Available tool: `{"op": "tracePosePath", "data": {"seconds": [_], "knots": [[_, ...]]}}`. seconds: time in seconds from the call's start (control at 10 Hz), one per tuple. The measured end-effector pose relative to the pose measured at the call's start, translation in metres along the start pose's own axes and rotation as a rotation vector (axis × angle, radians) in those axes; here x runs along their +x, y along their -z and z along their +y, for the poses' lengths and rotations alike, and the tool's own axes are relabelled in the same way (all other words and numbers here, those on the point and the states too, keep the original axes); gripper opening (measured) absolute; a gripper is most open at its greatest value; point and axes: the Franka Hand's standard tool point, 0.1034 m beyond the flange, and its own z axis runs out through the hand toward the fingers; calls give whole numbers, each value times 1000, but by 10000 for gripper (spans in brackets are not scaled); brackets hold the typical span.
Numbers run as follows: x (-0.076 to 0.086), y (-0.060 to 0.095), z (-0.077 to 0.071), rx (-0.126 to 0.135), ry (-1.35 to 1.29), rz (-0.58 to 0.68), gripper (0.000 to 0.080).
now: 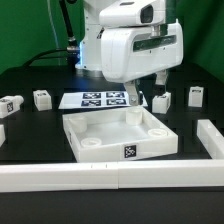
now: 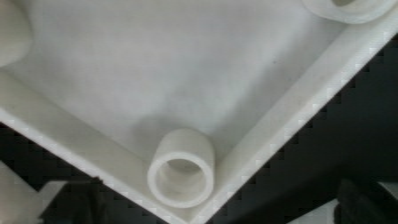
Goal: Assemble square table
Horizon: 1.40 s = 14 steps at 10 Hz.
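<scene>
**White walls and a tagged board share a black worktable**

In the exterior view, a thin flat white marker board (image 1: 103,99) printed with four black square tags lies flat toward the back of the matte black table (image 1: 35,140). A long white bar-shaped wall (image 1: 60,178) runs along the table's near edge across the full width of the frame, with a seam showing a little past its middle. A second white bar-shaped wall piece (image 1: 212,140) lies at the exterior view's right and runs off the frame. A green backdrop (image 1: 30,25) hangs behind the table.

Robot lab: marker board (image 1: 104,99), tagged legs (image 1: 41,98)
</scene>
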Motion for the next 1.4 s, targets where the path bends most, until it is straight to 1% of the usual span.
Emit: {"op": "tracePosePath", "data": {"seconds": [0.4,0.6,0.7,0.8,0.9,1.0,1.1,1.4], "knots": [[0,0,0,1,23,-1,650],[-8,-1,-6,9,41,-10,650],[-22,-2,-9,16,214,-18,650],[-43,-2,-9,22,340,-22,650],[-55,-3,-9,29,425,-26,650],[-63,-4,-8,23,506,-21,650],[-66,-2,-7,17,524,-21,650],[-69,-3,-5,16,684,-28,650]]}}
